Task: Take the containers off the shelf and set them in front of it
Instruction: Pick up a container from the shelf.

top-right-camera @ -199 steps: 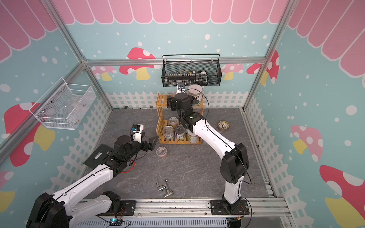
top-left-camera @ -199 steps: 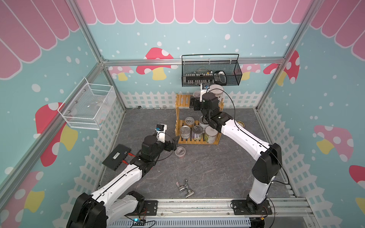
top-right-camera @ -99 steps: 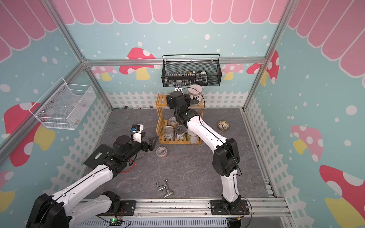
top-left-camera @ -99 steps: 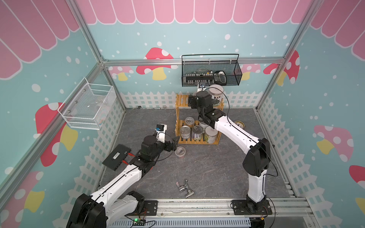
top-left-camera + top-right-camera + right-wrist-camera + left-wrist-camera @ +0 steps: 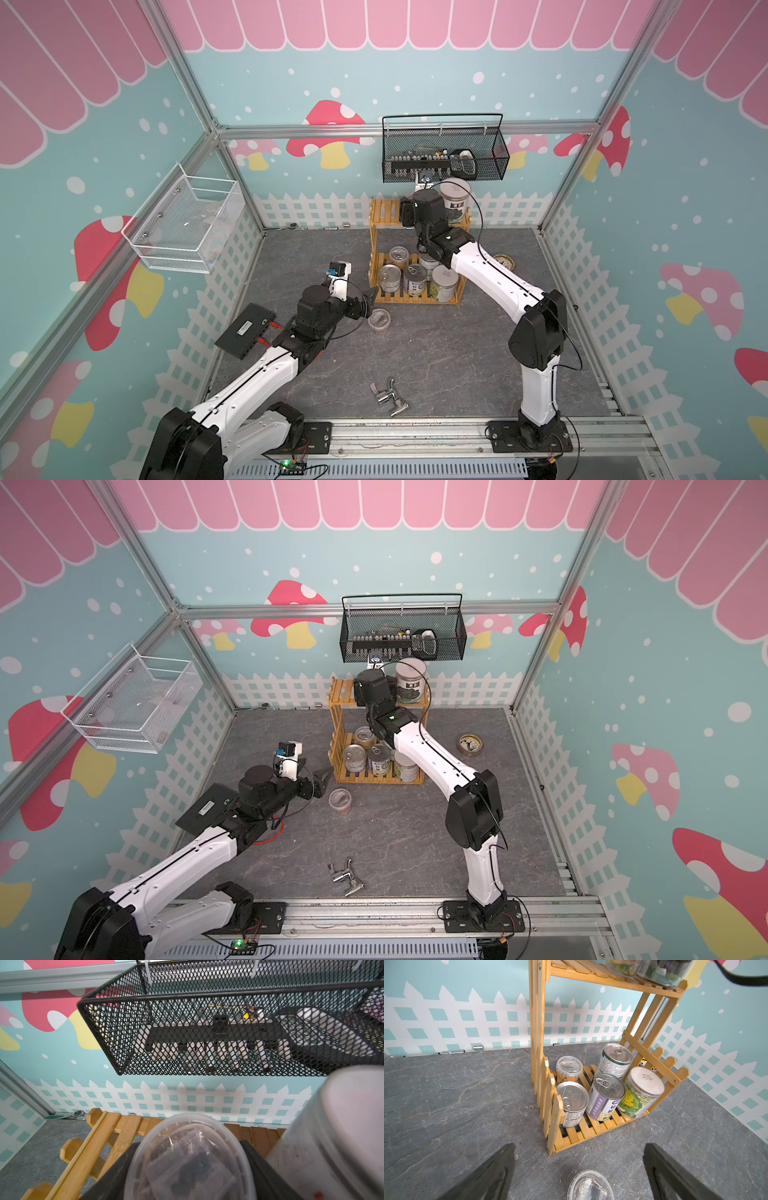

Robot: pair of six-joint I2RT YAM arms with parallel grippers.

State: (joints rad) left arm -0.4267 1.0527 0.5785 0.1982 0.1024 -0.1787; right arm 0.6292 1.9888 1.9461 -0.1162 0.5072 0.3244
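Note:
The wooden shelf (image 5: 376,216) (image 5: 538,1022) stands by the back wall. On its top tier are a white-lidded jar (image 5: 454,195) (image 5: 342,1126) and a clear tub (image 5: 187,1163). My right gripper (image 5: 189,1142) has a finger close on each side of that tub, whose lid hides any contact. The lower tier holds a clear tub (image 5: 569,1067), three tins (image 5: 572,1099) (image 5: 607,1088) (image 5: 617,1055) and a jar (image 5: 644,1084). Another clear tub (image 5: 379,320) (image 5: 589,1186) stands on the floor before the shelf. My left gripper (image 5: 370,303) (image 5: 579,1146) hovers open above and to the left of it, holding nothing.
A black wire basket (image 5: 444,162) hangs just above the top tier and my right wrist. A white mesh basket (image 5: 187,224) hangs on the left wall. A tape roll (image 5: 503,262) lies right of the shelf, a chrome faucet (image 5: 388,397) near the front rail, a black box (image 5: 245,330) at the left.
My right arm has swung left along the top tier, and its jaws have narrowed around the clear tub there. The left arm and the floor tub have not moved.

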